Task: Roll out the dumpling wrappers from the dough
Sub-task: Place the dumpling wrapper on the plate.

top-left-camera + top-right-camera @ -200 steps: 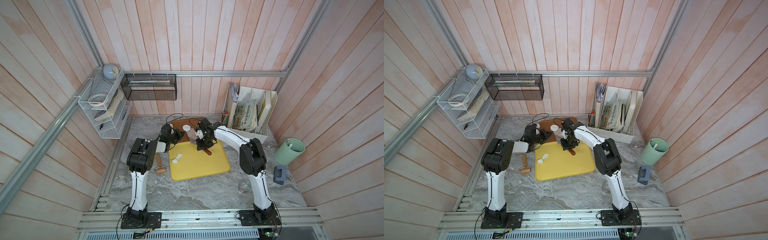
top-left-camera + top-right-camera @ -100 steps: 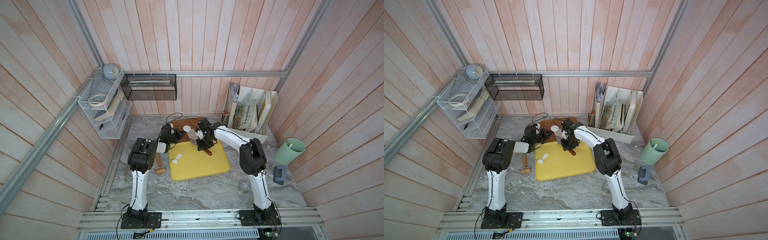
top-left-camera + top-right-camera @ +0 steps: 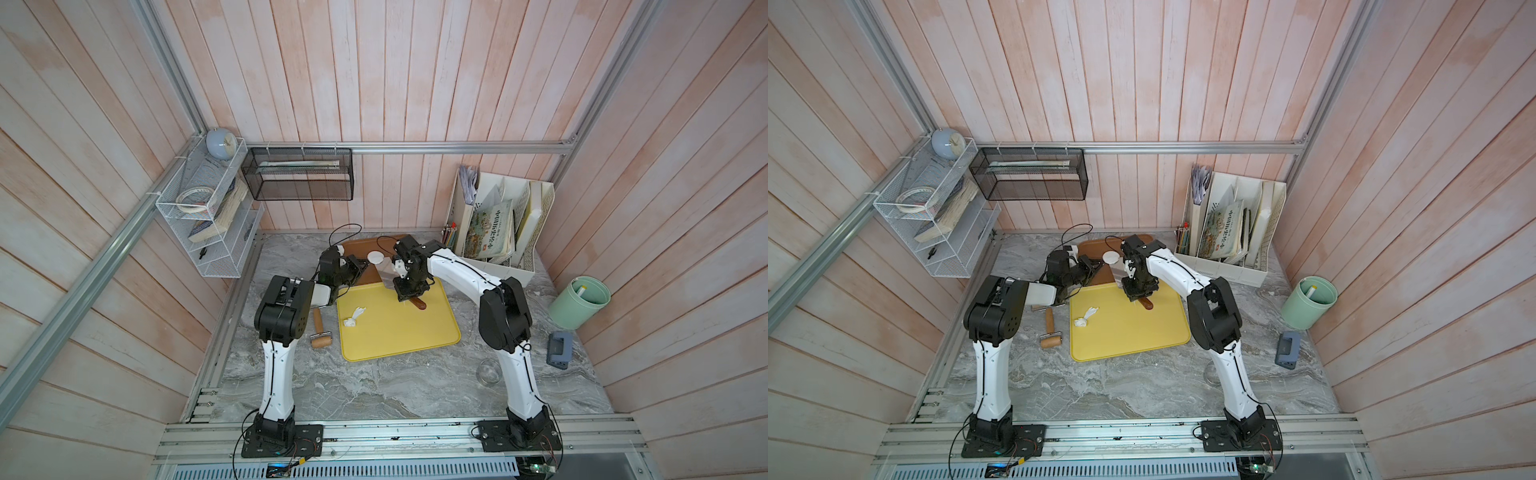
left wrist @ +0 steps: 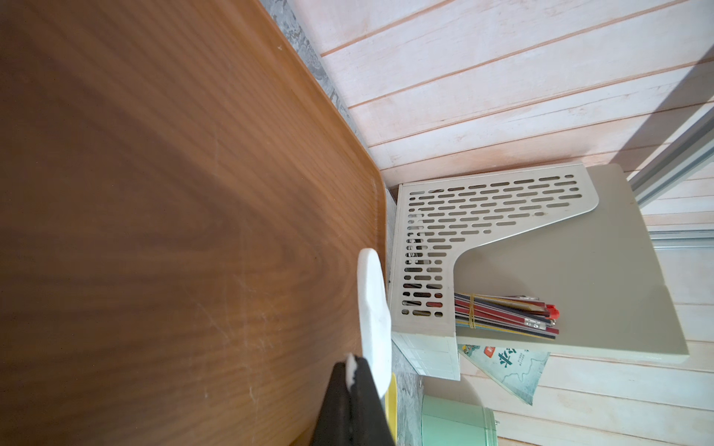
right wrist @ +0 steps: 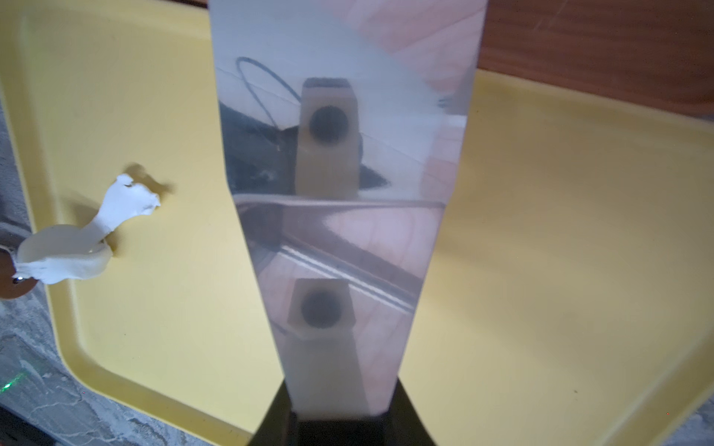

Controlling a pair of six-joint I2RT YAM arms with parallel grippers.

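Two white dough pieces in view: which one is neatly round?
The flat disc at the tip of the left gripper, above the brown board. The other, on the yellow tray, is a ragged, crumpled scrap.

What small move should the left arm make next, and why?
Probably lower a little and open the left gripper. It is shut on the rim of the dumpling wrapper, which lies flat over the brown board, so it seems ready to release.

Blade (image 5: 340,154) seen as mirror-polished metal, tray (image 5: 541,270) smooth matt yellow plastic, board (image 4: 154,193) wood-grained, finely scratched, wrapper (image 4: 373,305) matt white, worktop (image 3: 374,386) veined stone.
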